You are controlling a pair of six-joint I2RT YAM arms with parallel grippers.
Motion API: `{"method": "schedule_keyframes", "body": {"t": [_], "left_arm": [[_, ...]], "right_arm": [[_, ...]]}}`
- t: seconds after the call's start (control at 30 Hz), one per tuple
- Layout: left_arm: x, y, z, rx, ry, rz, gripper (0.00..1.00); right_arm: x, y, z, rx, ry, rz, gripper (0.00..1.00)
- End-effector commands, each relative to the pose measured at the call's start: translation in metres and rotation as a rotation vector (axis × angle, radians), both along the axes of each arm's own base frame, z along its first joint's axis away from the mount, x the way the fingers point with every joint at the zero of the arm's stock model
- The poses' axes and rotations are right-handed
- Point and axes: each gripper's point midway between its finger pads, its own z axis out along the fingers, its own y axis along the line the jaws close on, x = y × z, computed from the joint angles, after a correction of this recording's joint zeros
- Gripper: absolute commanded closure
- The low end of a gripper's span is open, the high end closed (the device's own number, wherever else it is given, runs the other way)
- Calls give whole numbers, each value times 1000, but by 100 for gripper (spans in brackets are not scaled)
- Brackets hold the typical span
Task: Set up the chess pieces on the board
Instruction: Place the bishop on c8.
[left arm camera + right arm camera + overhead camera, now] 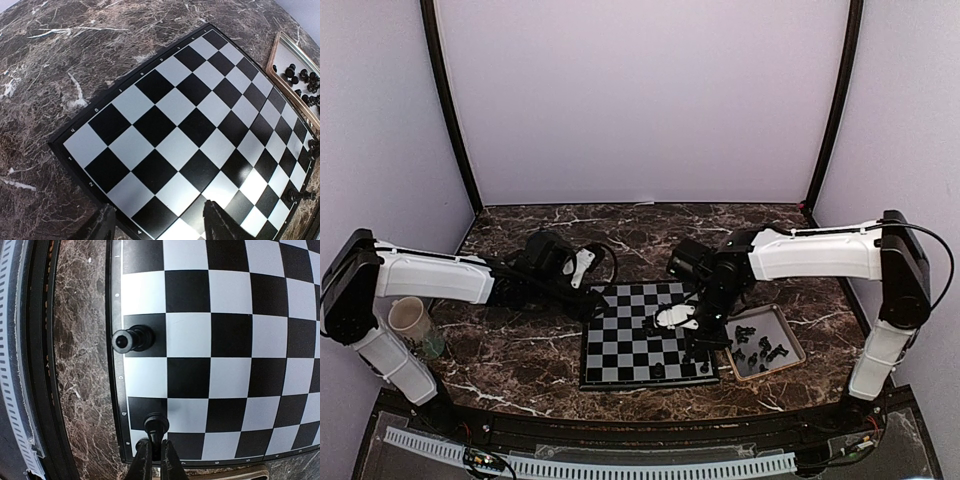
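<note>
Fingers (143, 460) of right gripper (154, 452) clamped on one chess piece (156, 424), at an edge square of the board (620, 350). Left gripper (159, 210) has its fingers apart and empty, by the board's far-left corner. Tray (792, 332) just right of the board holds loose chess pieces (760, 352). Second piece (132, 338) stands on the same edge file.

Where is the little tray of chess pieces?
In the top view, the tray sits on the table's right side, just right of the board.
</note>
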Motion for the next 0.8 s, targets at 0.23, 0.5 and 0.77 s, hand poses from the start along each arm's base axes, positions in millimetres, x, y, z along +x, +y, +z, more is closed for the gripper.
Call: {"method": "schedule_keyframes", "body": {"t": [0.23,0.5,0.77], "left_arm": [[5,3,8,-42,-17,30,37],[4,4,9,-42,-17,30,37],[5,3,8,-43,-15,30,37]], "right_arm": [[-17,-2,-7,-45,0,69,93],[-19,-2,-15,-52,-3,81,92],[-19,-4,-20,-59,-8,76,90]]}}
